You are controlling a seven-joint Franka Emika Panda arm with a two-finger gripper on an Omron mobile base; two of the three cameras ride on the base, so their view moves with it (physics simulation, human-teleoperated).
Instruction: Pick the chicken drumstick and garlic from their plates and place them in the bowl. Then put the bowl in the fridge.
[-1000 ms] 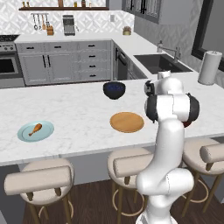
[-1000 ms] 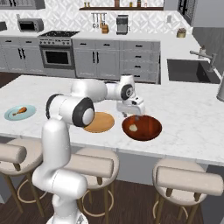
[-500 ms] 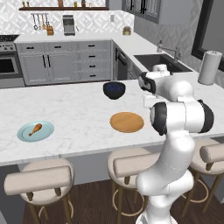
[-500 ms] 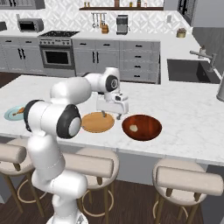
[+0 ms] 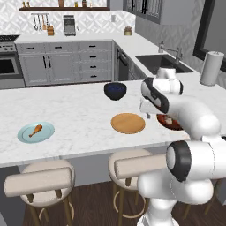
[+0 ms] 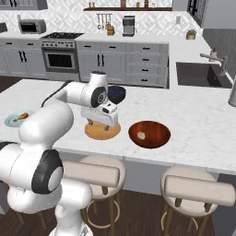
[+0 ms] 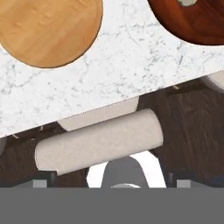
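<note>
**Garlic in bowl, drumstick on blue plate, jaws released**

Right base view: gripper [image 6: 102, 121] sits left of centre, above the tan wood plate [image 6: 102, 131], jaws spread apart with nothing between them. The wooden bowl [image 6: 149, 134] lies just right of that plate, at centre frame on the marble counter [image 6: 198, 124]. A pale garlic [image 6: 141, 135] rests inside the bowl, toward its left side. Far left edge: light blue plate [image 6: 14, 119] with the chicken drumstick [image 6: 21, 116] on it, well apart from the bowl. A dark blue-black bowl [image 6: 117, 94] stands behind the arm, above centre.

Left base view: blue plate at lower left with the drumstick lying across it, thin end pointing down and left. Tan plate at centre, bare. Dark bowl just above it. The wooden bowl peeks out at right, mostly hidden behind the white arm.

Hand view: tan plate in the upper left corner, wooden bowl in the upper right corner with a sliver of garlic at the top edge. Counter edge runs diagonally across the frame; a padded stool [image 7: 98, 143] shows below it, over a dark wood floor. Fingertips are visible at the bottom edge, one at each side.
</note>
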